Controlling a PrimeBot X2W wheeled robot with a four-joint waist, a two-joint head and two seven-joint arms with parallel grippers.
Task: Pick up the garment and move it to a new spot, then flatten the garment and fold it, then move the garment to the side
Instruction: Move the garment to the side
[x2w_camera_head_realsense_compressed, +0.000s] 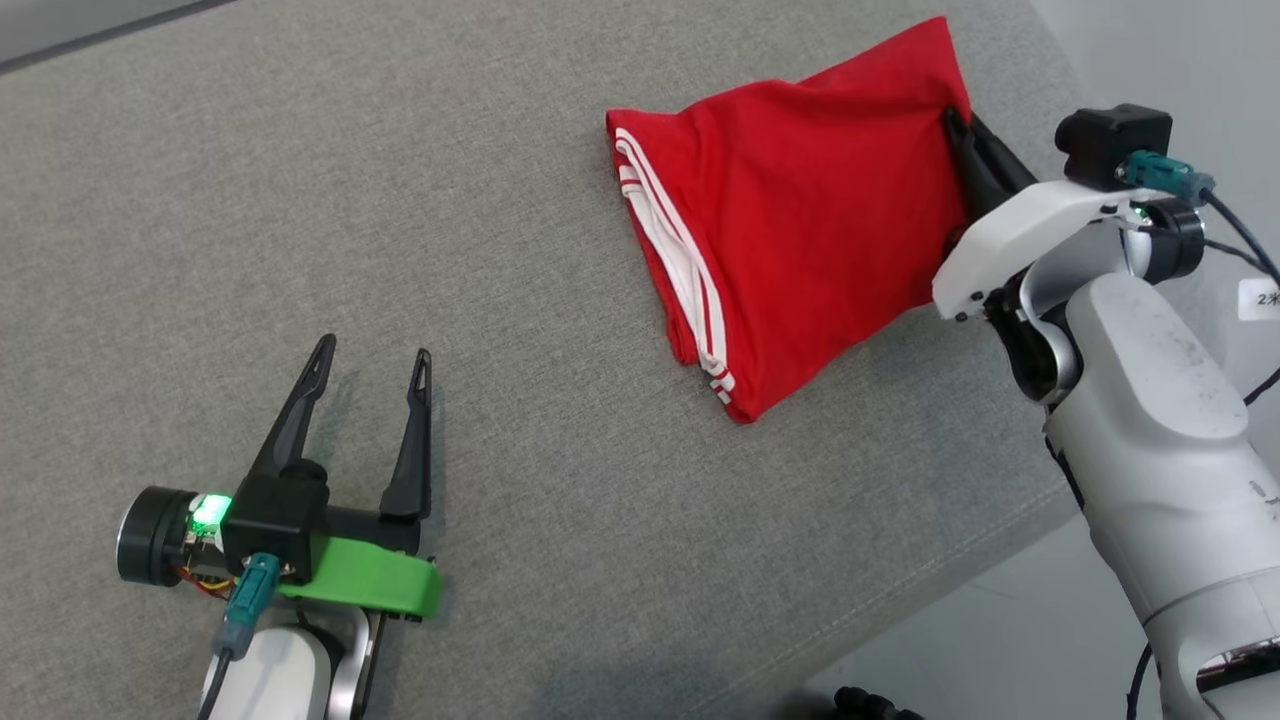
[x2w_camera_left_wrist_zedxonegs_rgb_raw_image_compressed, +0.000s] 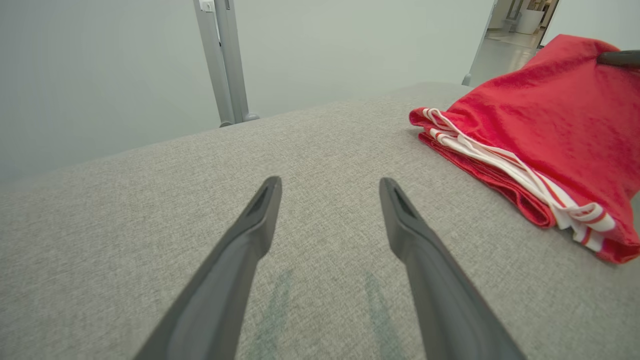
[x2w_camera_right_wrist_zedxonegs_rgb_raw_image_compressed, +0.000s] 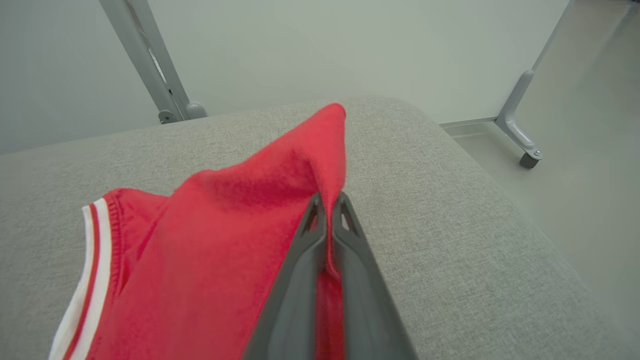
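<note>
Red garment (x2w_camera_head_realsense_compressed: 810, 220) w/ white stripes

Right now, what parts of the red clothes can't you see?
- Head view: the garment is folded, so its top layer hides the inner layers and the underside. I cannot tell what kind of garment it is.
- Left wrist view: the picture's right edge cuts off the garment's right side.
- Right wrist view: the shut right end effector covers the pinched fabric, and the bottom edge cuts off the rest.

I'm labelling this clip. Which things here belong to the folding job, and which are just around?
Job: red garment; right gripper, shut on its corner; left gripper, open, apart from it.
Just around: grey padded surface; metal frame post behind it.
</note>
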